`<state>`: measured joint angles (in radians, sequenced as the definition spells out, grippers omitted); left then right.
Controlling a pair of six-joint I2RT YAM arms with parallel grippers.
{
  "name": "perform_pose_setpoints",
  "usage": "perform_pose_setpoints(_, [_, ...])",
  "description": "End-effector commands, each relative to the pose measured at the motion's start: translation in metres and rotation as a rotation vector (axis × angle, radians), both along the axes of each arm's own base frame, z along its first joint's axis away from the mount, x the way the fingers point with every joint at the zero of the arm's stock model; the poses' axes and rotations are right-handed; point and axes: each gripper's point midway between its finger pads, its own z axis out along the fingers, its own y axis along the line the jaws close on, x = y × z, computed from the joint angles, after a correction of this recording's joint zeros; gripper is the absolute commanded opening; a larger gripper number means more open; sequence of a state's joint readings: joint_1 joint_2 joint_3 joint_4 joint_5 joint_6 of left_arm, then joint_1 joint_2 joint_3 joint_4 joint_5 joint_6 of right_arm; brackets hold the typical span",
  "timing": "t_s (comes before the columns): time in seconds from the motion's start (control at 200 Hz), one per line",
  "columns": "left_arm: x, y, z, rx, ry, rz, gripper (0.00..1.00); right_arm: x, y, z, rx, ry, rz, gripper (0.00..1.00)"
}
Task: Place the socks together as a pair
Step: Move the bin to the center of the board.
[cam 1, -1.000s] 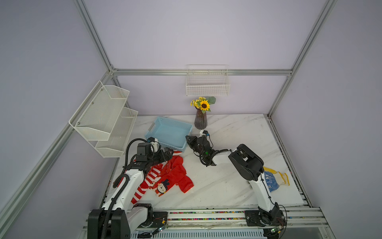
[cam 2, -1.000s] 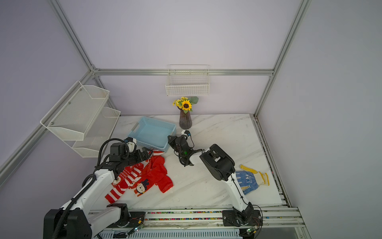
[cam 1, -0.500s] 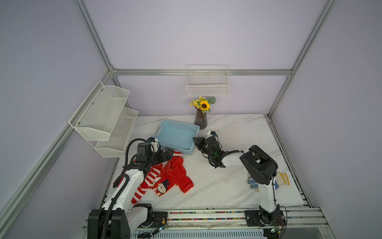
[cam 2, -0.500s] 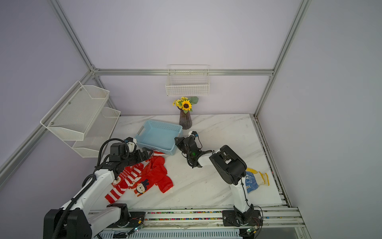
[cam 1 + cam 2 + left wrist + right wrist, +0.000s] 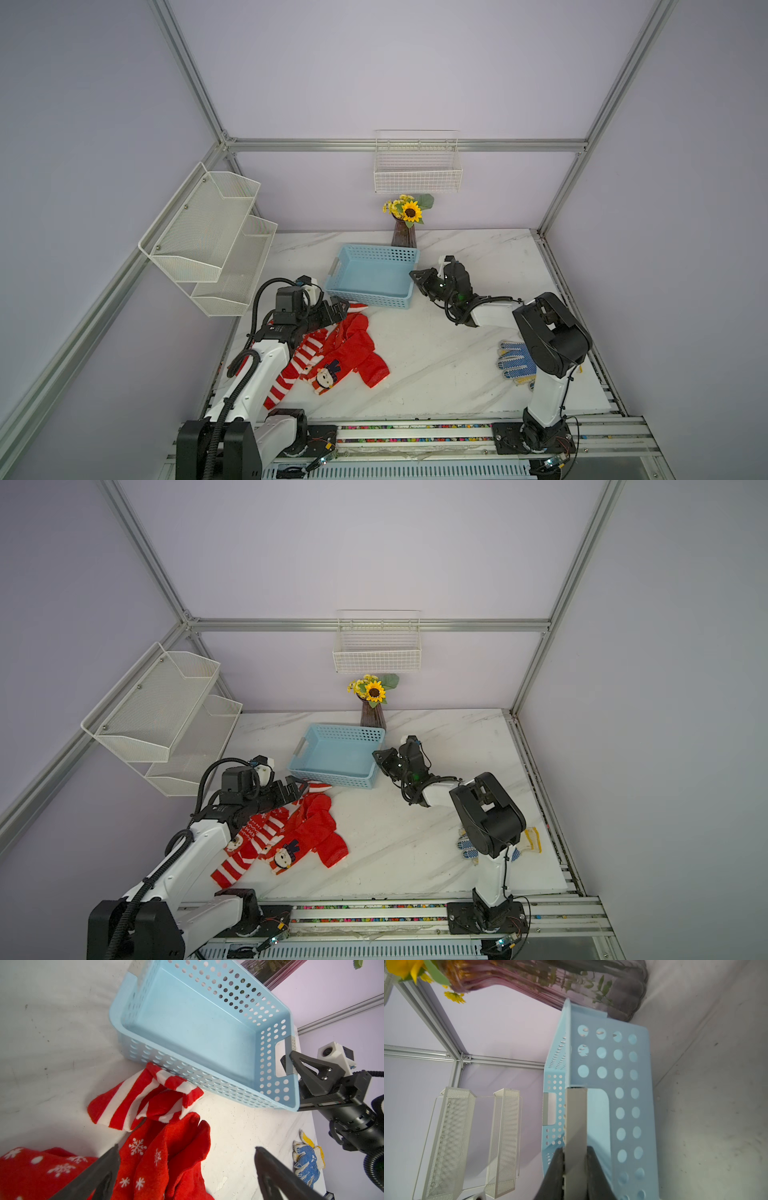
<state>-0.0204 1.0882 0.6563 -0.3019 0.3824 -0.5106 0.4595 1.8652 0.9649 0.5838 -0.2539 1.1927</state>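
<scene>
Several red socks [image 5: 340,357] [image 5: 307,833] lie heaped on the table's front left, some with snowflakes [image 5: 162,1163], some striped [image 5: 133,1097], one with a bear figure [image 5: 326,376]. My left gripper [image 5: 338,307] [image 5: 301,789] [image 5: 187,1148] hovers open over the heap's far end, with nothing held. My right gripper [image 5: 415,276] [image 5: 376,756] [image 5: 575,1148] is shut on the grey handle [image 5: 575,1115] at the right end of the light blue basket [image 5: 374,249] [image 5: 207,1084]. A striped sock's end rests against the basket's near wall.
Blue and yellow dotted gloves [image 5: 515,361] [image 5: 307,1157] lie at the front right beside the right arm. A vase of sunflowers [image 5: 403,237] stands just behind the basket. A white mesh shelf [image 5: 208,232] hangs on the left wall, a wire basket [image 5: 417,170] on the back wall.
My right gripper has dragged the blue basket to the right, and the right arm's elbow has swung right, now covering much of the gloves. The left arm and the socks have stayed put.
</scene>
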Motion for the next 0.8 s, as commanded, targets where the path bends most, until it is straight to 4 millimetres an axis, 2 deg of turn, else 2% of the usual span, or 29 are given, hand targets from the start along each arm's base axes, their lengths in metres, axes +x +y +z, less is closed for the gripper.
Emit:
perform_pose_setpoints(0.0, [0.008, -0.002, 0.019, 0.008, -0.061, -0.019, 1.00, -0.007, -0.020, -0.002, -0.001, 0.064, 0.048, 0.16])
perform_pose_setpoints(0.09, [0.008, -0.006, 0.020, -0.012, -0.052, -0.029, 1.00, -0.006, -0.032, 0.000, -0.022, 0.070, 0.092, 0.16])
perform_pose_setpoints(0.25, [0.009, -0.015, 0.027, -0.070, -0.047, -0.049, 1.00, -0.002, -0.057, -0.014, -0.120, 0.140, 0.173, 0.18])
perform_pose_setpoints(0.425, [0.010, -0.020, 0.030, -0.095, -0.047, -0.055, 1.00, 0.005, -0.089, -0.018, -0.094, 0.144, 0.166, 0.21])
perform_pose_setpoints(0.5, [0.010, -0.022, 0.032, -0.100, -0.051, -0.062, 1.00, 0.011, -0.095, -0.016, -0.083, 0.133, 0.164, 0.23])
perform_pose_setpoints(0.6, [0.009, -0.021, 0.032, -0.095, -0.052, -0.047, 1.00, 0.014, -0.096, -0.007, -0.098, 0.099, 0.173, 0.36])
perform_pose_setpoints(0.68, [0.008, -0.019, 0.031, -0.085, -0.047, -0.029, 1.00, 0.015, -0.103, 0.000, -0.132, 0.093, 0.146, 0.55])
perform_pose_setpoints(0.795, [0.006, -0.001, 0.022, -0.005, -0.007, 0.047, 1.00, 0.011, -0.127, 0.007, -0.258, 0.097, 0.049, 0.60])
